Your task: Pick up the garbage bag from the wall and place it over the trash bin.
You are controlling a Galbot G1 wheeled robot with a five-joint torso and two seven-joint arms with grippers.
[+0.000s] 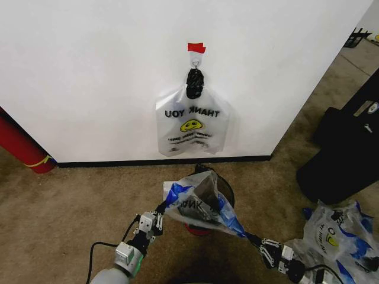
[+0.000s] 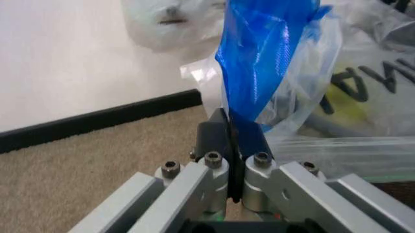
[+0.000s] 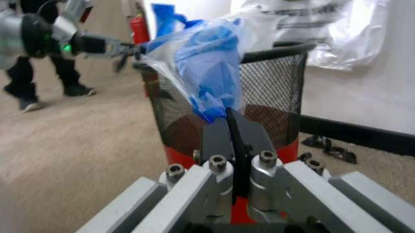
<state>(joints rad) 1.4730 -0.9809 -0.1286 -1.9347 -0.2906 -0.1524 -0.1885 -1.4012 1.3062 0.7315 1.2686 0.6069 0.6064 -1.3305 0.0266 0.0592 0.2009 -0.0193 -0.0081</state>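
Nearest the head camera, the left gripper and right gripper are each clamped tight on a blue handle tip of the thin see-through whitish garbage bag, stretched over the small round black wire-mesh trash bin on carpet just before the plain white wall, where a mirrored-lettering bag hangs.

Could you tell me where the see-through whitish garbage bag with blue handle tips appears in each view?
Head view: the see-through whitish garbage bag with blue handle tips is stretched between both grippers, over the round black wire-mesh trash bin.
Left wrist view: its blue handle rises from the shut left gripper.
Right wrist view: it drapes over the bin rim, pinched by the right gripper.
Shared landmark: the white wall's black baseboard.
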